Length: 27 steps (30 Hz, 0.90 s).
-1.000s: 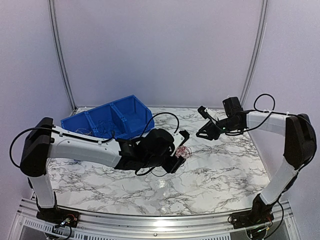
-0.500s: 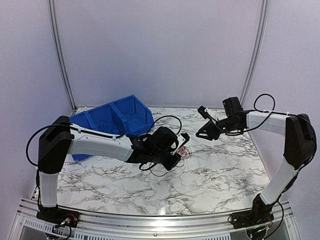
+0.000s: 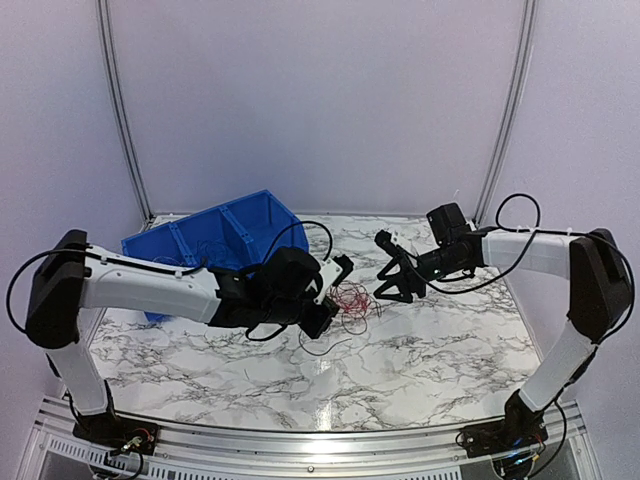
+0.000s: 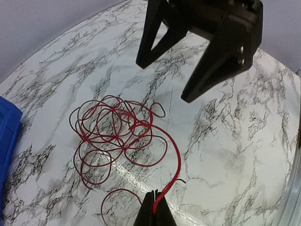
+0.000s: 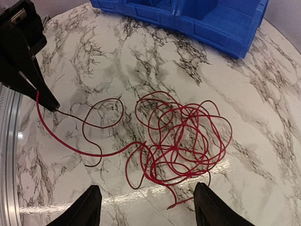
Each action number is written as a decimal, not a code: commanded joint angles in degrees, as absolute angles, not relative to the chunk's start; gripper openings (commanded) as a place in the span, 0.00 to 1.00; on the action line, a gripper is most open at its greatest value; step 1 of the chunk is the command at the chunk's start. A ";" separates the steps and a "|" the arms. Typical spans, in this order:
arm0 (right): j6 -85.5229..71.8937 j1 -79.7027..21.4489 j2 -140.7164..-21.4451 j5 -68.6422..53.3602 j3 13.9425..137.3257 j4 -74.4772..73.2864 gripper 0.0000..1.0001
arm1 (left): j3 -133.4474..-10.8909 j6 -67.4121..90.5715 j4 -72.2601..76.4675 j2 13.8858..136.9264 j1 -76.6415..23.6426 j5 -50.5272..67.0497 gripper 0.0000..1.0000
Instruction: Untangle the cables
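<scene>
The cables (image 3: 352, 299) lie in a loose red tangle on the marble table between the two arms. The tangle shows as cables (image 4: 113, 132) in the left wrist view and as cables (image 5: 186, 136) in the right wrist view. One red strand runs out of the tangle into my left gripper (image 4: 155, 209), which is shut on it well above the table. A darker thin loop (image 5: 101, 113) lies beside that strand. My right gripper (image 5: 146, 197) hangs open beside the tangle's right side, touching nothing. From above, the left gripper (image 3: 333, 297) and the right gripper (image 3: 388, 283) face each other across the tangle.
A blue divided bin (image 3: 215, 240) stands at the back left of the table, behind the left arm, with thin wires inside. The bin (image 5: 197, 19) is just beyond the tangle in the right wrist view. Curtain walls close the back and sides.
My left gripper has shut on a red strand and drawn back a little. My right gripper has moved left toward the tangle and opened wider. The tangle now lies more spread out.
</scene>
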<state>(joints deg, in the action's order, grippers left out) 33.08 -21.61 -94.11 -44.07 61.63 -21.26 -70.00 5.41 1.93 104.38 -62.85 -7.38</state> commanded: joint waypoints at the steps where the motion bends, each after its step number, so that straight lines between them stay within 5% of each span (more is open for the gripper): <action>1: 38.56 -24.62 -89.27 -46.37 58.91 -18.51 0.71 | -64.53 10.56 10.50 95.55 -63.44 -7.04 0.00; 13: 32.92 -39.50 -98.45 -34.65 60.51 -7.56 0.73 | -61.55 14.56 11.29 89.25 -66.86 -10.71 0.00; 16: 28.90 -40.73 -100.96 -32.74 61.07 -4.70 0.59 | -60.77 15.40 11.44 87.56 -68.12 -13.33 0.00; 19: 27.54 -40.75 -101.27 -31.98 59.81 -2.23 0.34 | -59.56 15.94 11.51 84.53 -69.57 -16.40 0.00; 27: 28.64 -39.49 -104.38 -34.06 59.45 -3.97 0.15 | -59.39 13.34 10.29 69.87 -74.25 -26.37 0.00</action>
